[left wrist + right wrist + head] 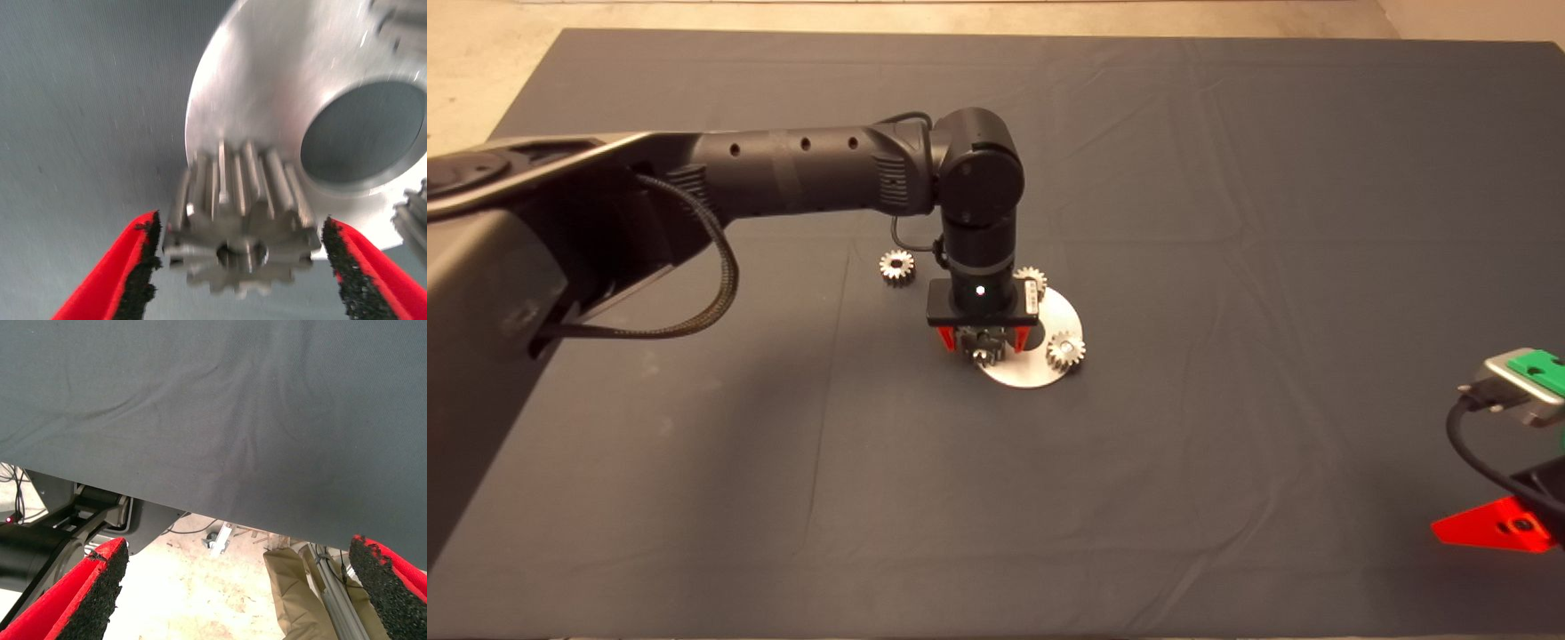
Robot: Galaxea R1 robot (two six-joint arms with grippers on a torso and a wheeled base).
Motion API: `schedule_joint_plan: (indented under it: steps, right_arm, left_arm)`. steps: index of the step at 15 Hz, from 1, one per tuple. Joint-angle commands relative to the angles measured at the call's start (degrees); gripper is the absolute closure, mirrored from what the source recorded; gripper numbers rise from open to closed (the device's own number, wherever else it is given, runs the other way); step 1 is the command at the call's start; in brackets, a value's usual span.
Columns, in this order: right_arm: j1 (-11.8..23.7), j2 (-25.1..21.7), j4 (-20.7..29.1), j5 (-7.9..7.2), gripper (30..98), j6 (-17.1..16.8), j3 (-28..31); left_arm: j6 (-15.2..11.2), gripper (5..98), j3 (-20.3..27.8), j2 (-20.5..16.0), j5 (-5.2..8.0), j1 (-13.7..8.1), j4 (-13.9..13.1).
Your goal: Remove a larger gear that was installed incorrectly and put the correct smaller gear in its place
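Head view: left gripper (pixel 987 342) points down, straddling gear (pixel 243 227).

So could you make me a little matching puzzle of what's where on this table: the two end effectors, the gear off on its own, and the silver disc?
Things:
1. left end effector
2. right end effector
3. lone gear
4. silver disc

Places or states:
A. on the bare mat, apart from the disc
B. at the mat's lower right edge, open, holding nothing
C. flat on the mat, with a large round hole and gears on it
D. above the disc's edge, red fingers open on either side of a gear

Pairs: 1-D, 2-B, 3-A, 4-C
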Motion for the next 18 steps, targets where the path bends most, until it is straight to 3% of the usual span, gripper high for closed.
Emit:
schedule_joint_plan:
  steps: [1,13,18]
  right_arm:
    - [1.2,0.1,2.6,-7.19,40.8,0.1,0.5]
    - [1.2,0.1,2.6,-7.19,40.8,0.1,0.4]
    - [1.2,0.2,2.6,-7.19,40.8,0.2,0.4]
  left_arm:
    - [0.0,42.5,-0.1,0.0,0.53,-0.6,1.0]
    - [0.0,56.4,0.0,-0.1,0.7,-0.6,0.9]
    - [0.1,60.2,0.7,-0.1,1.85,-0.6,0.8]
